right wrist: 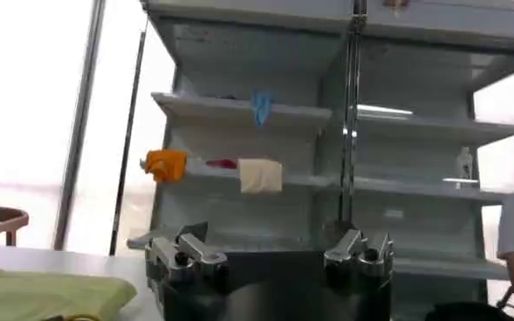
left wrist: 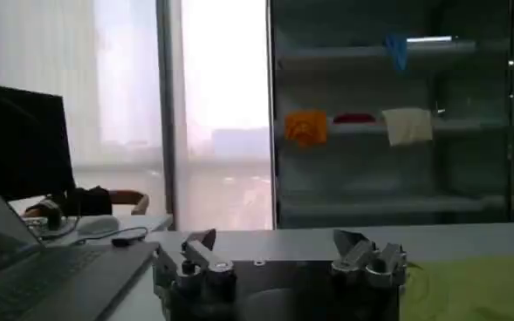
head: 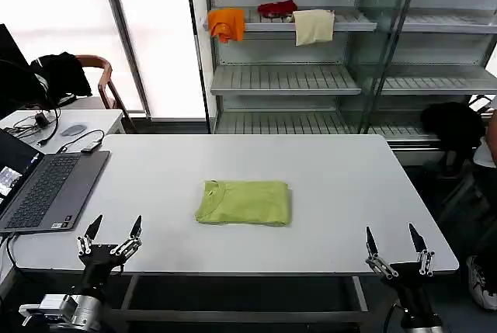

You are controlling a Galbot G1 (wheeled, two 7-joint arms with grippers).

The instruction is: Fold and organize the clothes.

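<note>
**A:** Where is the lime yellow-green T-shirt (head: 244, 202) placed relative to the grippers?

**B:** In the head view it is seen folded into a neat rectangle at the centre of the white table (head: 342, 185), round neck toward the left of the frame. The left gripper (head: 113, 230) is held at the lower left, over the table's near edge, and the right gripper (head: 395, 241) at the lower right, also at the near edge. The shirt lies between them and farther up the frame, well apart from both. Nothing is held: on each gripper the two fingers are spread wide, tips pointing up the frame.

**A:** What is added by the wrist views?

**B:** In the left wrist view, the left gripper (left wrist: 280, 244) is shown with fingers apart, and the shirt (left wrist: 466, 283) appears as a flat green patch in the lower right corner. A laptop (left wrist: 38, 279) is seen at the lower left. In the right wrist view, the right gripper (right wrist: 270, 243) is likewise spread, with the shirt (right wrist: 51, 295) at the lower left corner. A blue cloth (right wrist: 261, 106) hanging from an upper shelf is shown plainly there. The full folded outline is given by the head view alone. Orange (head: 226, 23), red (head: 277, 8) and cream (head: 314, 26) cloths are seen on a shelf behind the table.
</note>
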